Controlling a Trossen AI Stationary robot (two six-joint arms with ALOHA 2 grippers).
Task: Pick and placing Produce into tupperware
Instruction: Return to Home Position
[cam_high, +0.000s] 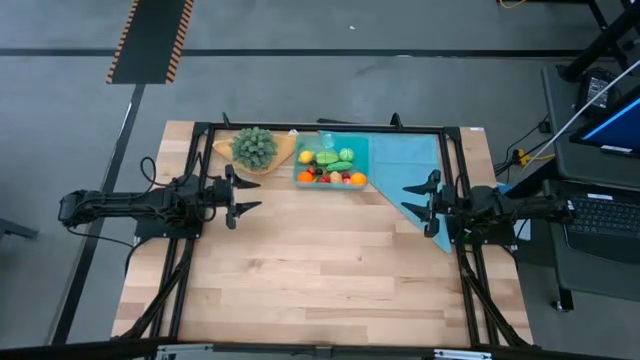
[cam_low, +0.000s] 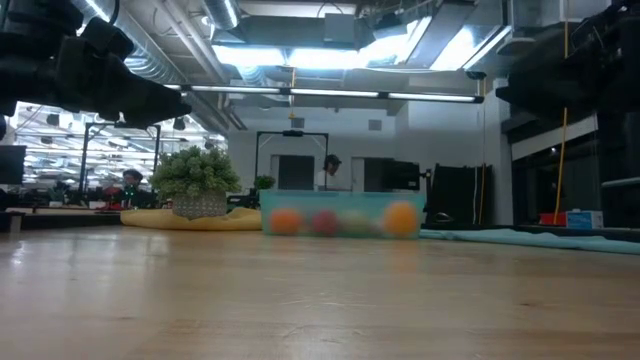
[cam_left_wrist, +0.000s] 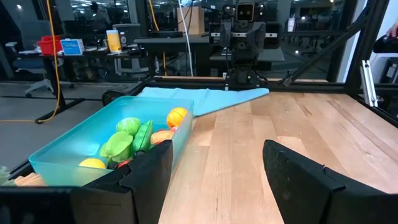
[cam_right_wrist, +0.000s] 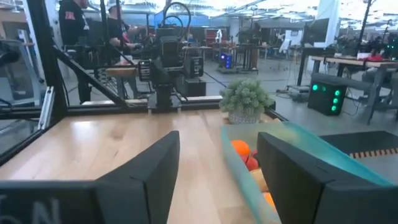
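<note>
Teal tupperware (cam_high: 362, 146) sits at the table's twelve o'clock, toy produce (cam_high: 330, 166) piled inside — left gripper (cam_high: 247, 197) at nine, right gripper (cam_high: 410, 198) at three, both spread wide, holding nothing.

Table (cam_high: 300, 270) – matt pale wood; tupperware (cam_high: 345, 141) – translucent teal plastic.

One tupperware (cam_high: 360, 142) at the far side holds roughly ten pieces of produce (cam_high: 330, 168), too crowded for an exact count. There is one plant (cam_high: 254, 146), one yellow-tan cloth (cam_high: 287, 153) and one teal cloth (cam_high: 410, 160). There are two grippers: left gripper (cam_high: 252, 197) and right gripper (cam_high: 410, 198).
</note>
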